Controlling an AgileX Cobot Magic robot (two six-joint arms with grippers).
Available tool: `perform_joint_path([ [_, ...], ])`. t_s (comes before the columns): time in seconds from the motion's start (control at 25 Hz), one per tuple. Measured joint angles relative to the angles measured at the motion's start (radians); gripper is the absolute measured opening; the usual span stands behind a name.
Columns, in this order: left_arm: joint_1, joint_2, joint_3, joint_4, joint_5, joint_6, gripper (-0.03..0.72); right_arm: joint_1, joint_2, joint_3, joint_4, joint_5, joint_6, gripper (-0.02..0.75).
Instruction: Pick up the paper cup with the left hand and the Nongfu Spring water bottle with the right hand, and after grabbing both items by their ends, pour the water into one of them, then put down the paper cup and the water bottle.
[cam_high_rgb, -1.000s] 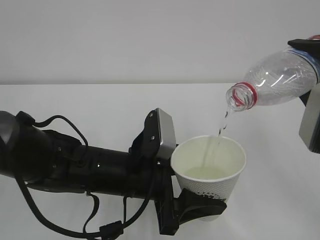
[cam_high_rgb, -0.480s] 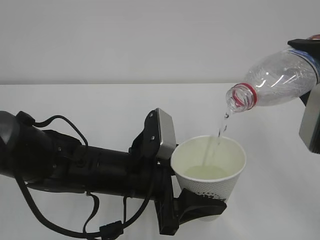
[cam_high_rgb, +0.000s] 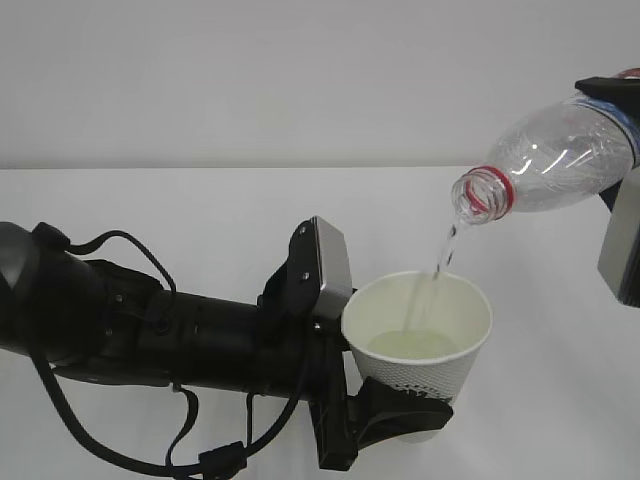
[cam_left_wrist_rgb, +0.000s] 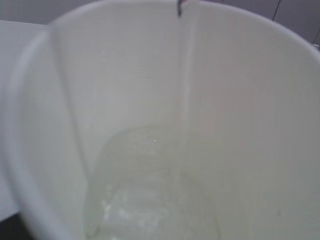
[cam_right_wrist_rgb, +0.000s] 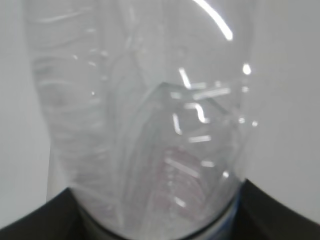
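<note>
The white paper cup (cam_high_rgb: 420, 340) stands upright in the air at lower centre, my left gripper (cam_high_rgb: 405, 415) shut on its lower part. Its inside fills the left wrist view, with water (cam_left_wrist_rgb: 155, 200) pooled at the bottom. The clear Nongfu Spring water bottle (cam_high_rgb: 545, 165) is tilted mouth-down to the left at upper right, and my right gripper (cam_high_rgb: 615, 150) is shut on its body near the frame edge. A thin stream of water (cam_high_rgb: 440, 255) falls from the red-ringed mouth into the cup. The bottle (cam_right_wrist_rgb: 145, 115) fills the right wrist view.
The white table (cam_high_rgb: 200, 210) runs under both arms, with a pale wall behind it. My left arm's black body and looping cables (cam_high_rgb: 150, 330) take up the lower left. The right arm's grey plate (cam_high_rgb: 620, 250) hangs at the right edge.
Both arms, the cup and the bottle hold their places. The stream keeps running into the cup.
</note>
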Motion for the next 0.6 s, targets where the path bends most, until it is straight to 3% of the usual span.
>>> perform_joint_path([
  [0.6, 0.000, 0.000, 0.000, 0.000, 0.002, 0.000, 0.545, 0.000, 0.000, 0.000, 0.000, -0.005, -0.014, 0.426],
])
